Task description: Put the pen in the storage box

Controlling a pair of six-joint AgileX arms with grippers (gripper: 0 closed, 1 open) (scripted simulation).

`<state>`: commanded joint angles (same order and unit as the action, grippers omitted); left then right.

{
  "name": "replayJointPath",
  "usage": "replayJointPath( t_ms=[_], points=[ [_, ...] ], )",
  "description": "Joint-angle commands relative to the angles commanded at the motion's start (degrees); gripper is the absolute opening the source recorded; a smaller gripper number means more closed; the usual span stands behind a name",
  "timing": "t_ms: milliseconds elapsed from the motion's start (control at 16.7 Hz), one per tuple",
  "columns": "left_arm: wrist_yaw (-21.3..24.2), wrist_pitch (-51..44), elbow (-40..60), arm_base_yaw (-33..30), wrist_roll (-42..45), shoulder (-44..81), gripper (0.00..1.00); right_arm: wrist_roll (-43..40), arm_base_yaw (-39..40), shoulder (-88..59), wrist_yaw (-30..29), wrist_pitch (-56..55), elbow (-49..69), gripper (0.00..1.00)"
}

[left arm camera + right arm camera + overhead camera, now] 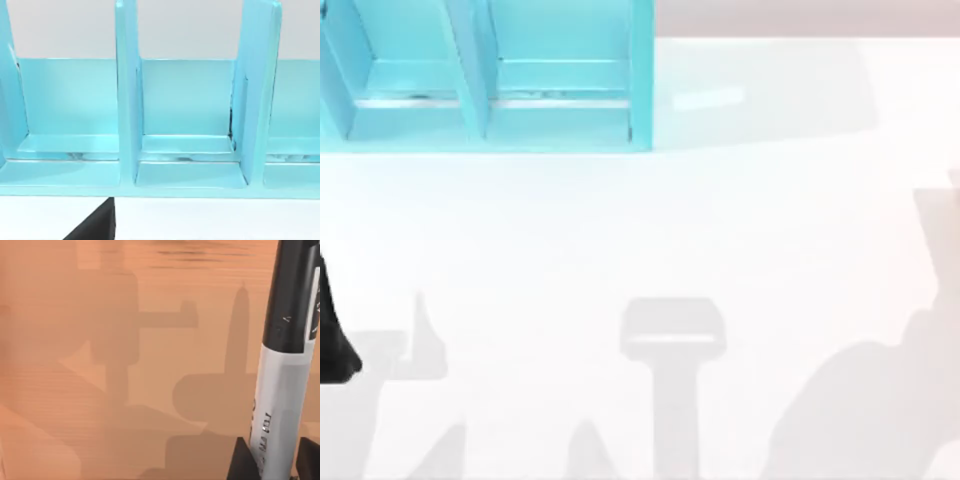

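While the right pincer [274,460] grips the slim black-and-silver marker pen [282,390] upright above the table [720,240], the large turquoise divided storage box [490,80] stands far-left; left pincer's state unclear.

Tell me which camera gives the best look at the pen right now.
The right wrist view: the pen stands close up, black cap above a silver-grey printed barrel, its lower end between the right gripper's dark fingers. The top view and left wrist view instead look at the storage box.
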<state>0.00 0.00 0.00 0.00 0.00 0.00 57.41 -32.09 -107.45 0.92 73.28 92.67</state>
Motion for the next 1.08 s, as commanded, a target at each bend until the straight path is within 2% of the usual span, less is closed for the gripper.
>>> replayJointPath(
  t_ms=[480, 840, 1080],
  points=[
    [0.00, 0.00, 0.00, 0.00, 0.00, 0.00, 1.00, 0.68, 0.84, -0.22, -0.18, -1.04, -1.35, 0.00],
    [0.00, 0.00, 0.00, 0.00, 0.00, 0.00, 1.00, 3.20, 4.43, -0.44, -1.80, -7.88, -10.25, 0.00],
    [0.00, 0.00, 0.00, 0.00, 0.00, 0.00, 1.00, 4.24, 3.83, 0.42, -0.40, -13.28, -13.98, 0.00]
  ],
)
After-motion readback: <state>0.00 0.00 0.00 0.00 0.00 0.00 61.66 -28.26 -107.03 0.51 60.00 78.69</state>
